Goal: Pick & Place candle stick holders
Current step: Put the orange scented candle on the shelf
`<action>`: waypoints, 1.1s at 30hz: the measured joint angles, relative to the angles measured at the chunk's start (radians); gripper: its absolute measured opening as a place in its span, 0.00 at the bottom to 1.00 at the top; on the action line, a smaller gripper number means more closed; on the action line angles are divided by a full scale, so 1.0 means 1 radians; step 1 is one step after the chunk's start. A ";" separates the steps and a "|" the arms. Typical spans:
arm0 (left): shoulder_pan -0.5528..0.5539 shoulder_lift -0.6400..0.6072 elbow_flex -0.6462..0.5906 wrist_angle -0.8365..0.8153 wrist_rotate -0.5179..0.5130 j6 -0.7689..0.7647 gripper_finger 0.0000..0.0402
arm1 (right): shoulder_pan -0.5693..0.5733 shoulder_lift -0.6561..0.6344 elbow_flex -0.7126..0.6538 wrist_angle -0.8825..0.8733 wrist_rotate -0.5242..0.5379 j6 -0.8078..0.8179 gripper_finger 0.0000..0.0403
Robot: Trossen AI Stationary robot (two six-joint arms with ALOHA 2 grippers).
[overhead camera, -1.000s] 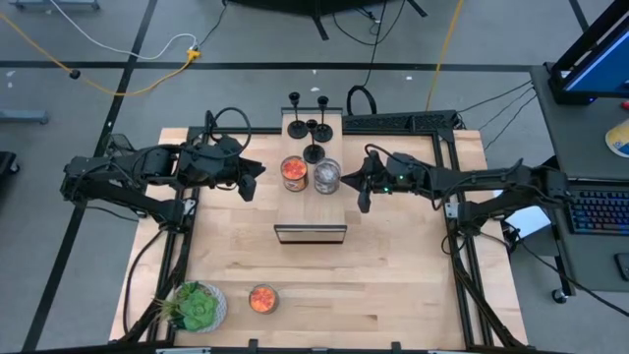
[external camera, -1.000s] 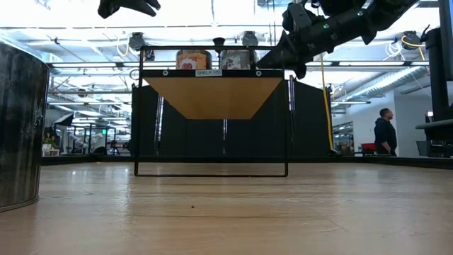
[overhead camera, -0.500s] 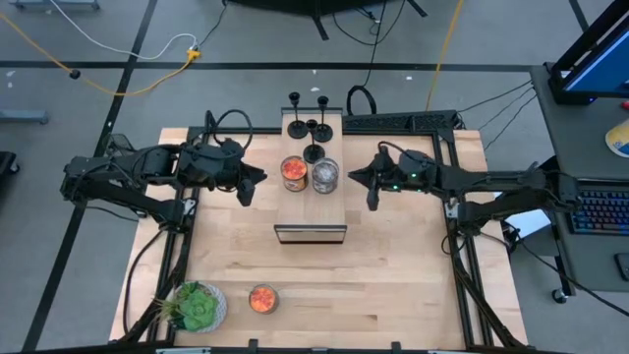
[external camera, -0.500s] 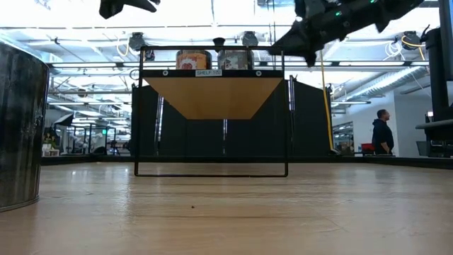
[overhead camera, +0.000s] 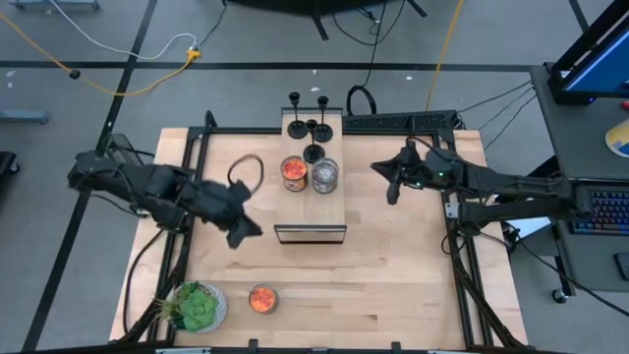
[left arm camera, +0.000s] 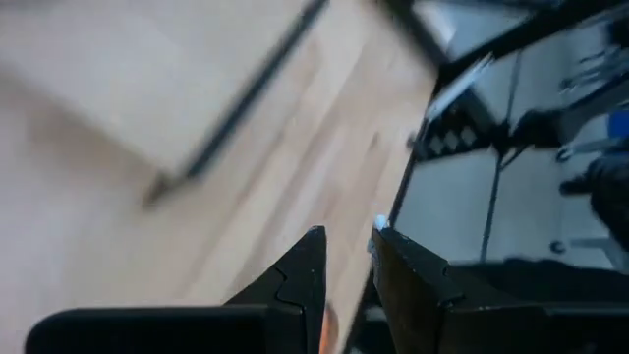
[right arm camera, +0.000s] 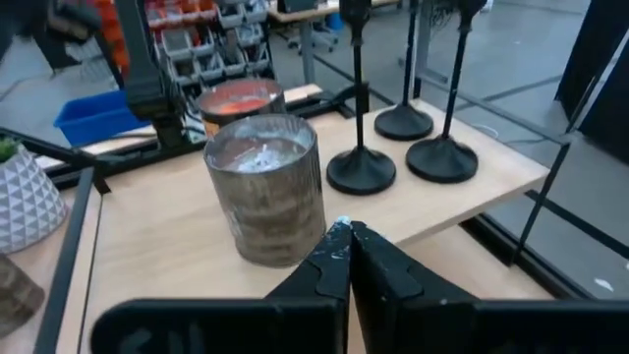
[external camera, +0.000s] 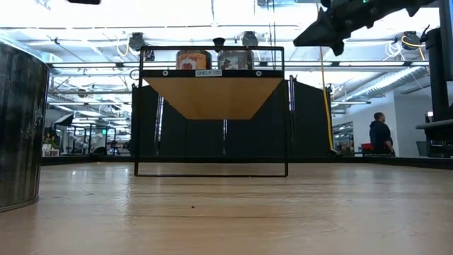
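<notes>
Three black candle stick holders (overhead camera: 313, 126) stand on their round bases on the far end of a raised wooden shelf (overhead camera: 311, 211); the right wrist view shows them too, candle stick holders (right arm camera: 403, 118). My right gripper (overhead camera: 377, 167) hangs shut in the air to the right of the shelf, pointing at it, right gripper (right arm camera: 346, 229). My left gripper (overhead camera: 246, 233) hovers off the shelf's near left corner, slanting down. Its fingers, left gripper (left arm camera: 346, 241), stand a narrow gap apart with nothing between them.
A silver jar (overhead camera: 325, 175) and an orange-filled jar (overhead camera: 294, 172) stand on the shelf just in front of the holders. A potted plant (overhead camera: 197, 307) and another orange jar (overhead camera: 262, 299) sit at the near left. A metal cylinder (external camera: 18, 127) stands at the low view's left.
My left gripper has swung from beside the shelf's left side toward the table's near edge, turning and tipping downward. My right gripper, still shut, has drawn back from the silver jar toward the right edge and risen. The holders and jars have stayed put.
</notes>
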 joint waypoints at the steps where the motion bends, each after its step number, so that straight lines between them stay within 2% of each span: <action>1: -0.025 0.009 0.000 -0.023 0.007 -0.041 0.22 | -0.003 -0.010 -0.007 0.005 0.000 0.001 0.00; 4: -0.089 0.047 0.000 -0.067 0.027 -0.149 0.22 | -0.005 -0.040 -0.039 0.010 0.023 0.010 0.00; 8: -0.152 0.103 0.000 -0.130 0.034 -0.216 0.22 | -0.006 -0.076 -0.081 0.016 0.050 0.035 0.01; 17: -0.220 0.215 -0.001 -0.145 0.073 -0.222 0.22 | -0.005 -0.140 -0.199 0.189 0.041 0.053 0.06; 28: -0.249 0.309 -0.001 -0.140 0.064 -0.273 0.23 | -0.005 -0.224 -0.256 0.175 0.041 0.054 0.24; 33: -0.247 0.330 -0.001 -0.138 0.024 -0.310 0.29 | -0.005 -0.263 -0.257 0.176 0.030 0.057 0.31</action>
